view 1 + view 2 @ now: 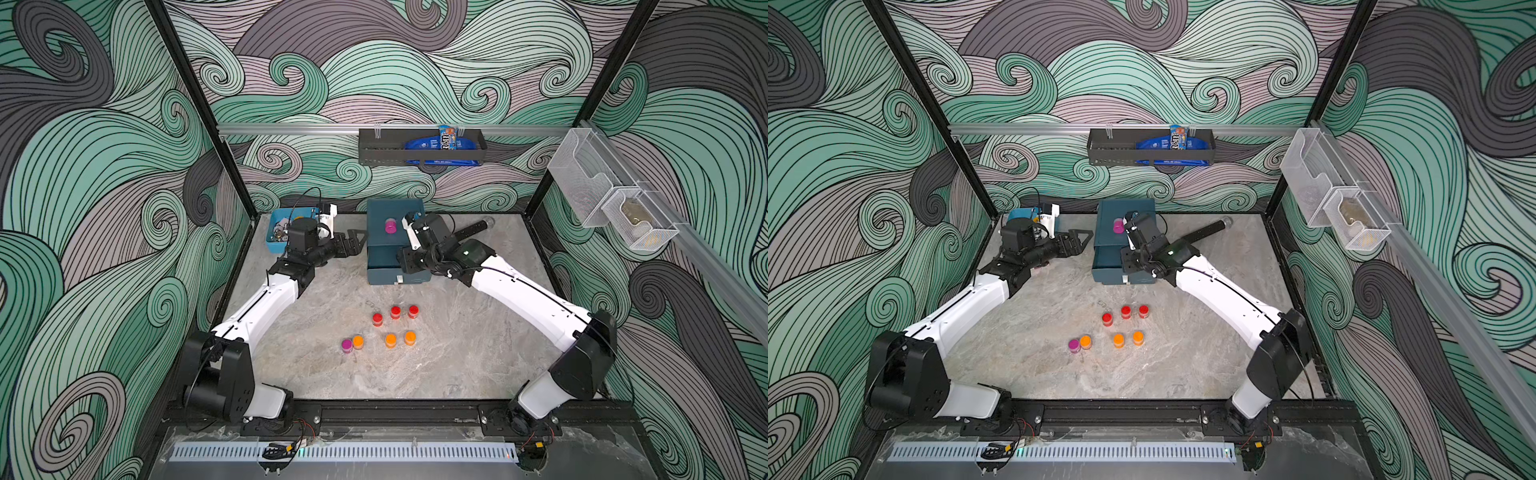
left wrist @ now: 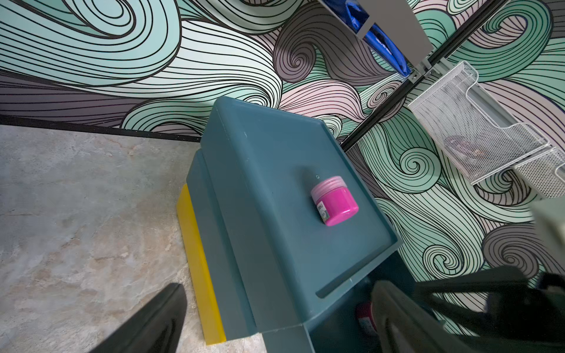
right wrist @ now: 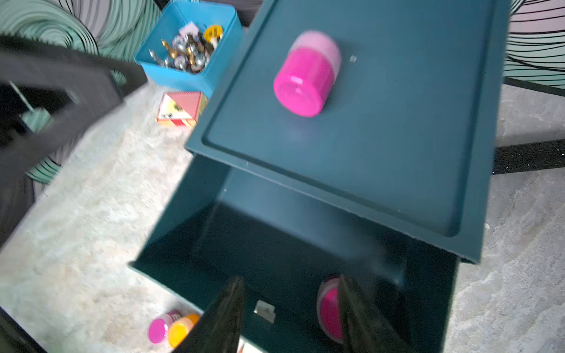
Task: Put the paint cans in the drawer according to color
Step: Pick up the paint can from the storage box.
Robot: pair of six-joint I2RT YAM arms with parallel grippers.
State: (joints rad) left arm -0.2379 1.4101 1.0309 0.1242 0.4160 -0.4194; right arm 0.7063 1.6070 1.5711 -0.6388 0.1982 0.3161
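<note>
**1 pink can in the drawer, 7 cans on the table**

Seen from above, with 12 o'clock at the back wall, the teal chest [image 1: 378, 212] sits at 12 o'clock on the table [image 1: 457, 353]. 1 drawer [image 1: 382, 257] is pulled out toward 6 o'clock.

The right gripper [image 3: 290, 308] hangs over this drawer with its jaws apart. The 1st pink can [image 3: 328, 308] is inside the drawer and sits right against 1 finger. The other finger is well apart from it, so nothing is squeezed. The 2nd pink can [image 1: 390, 226] lies on its side on top of the chest.

The left gripper [image 1: 356, 241] is just beside the chest, at its 9 o'clock side. Its jaws are wide apart and hold nothing.

Toward 6 o'clock from the chest, 7 cans stand on the table. The 3 red cans [image 1: 395, 311] are close together. The 3 orange cans [image 1: 390, 340] are a bit nearer 6 o'clock. The 3rd pink can [image 1: 347, 345] touches the orange can at the 9 o'clock end.

A blue bin [image 3: 183, 76] of metal bits sits at 10 o'clock.
</note>
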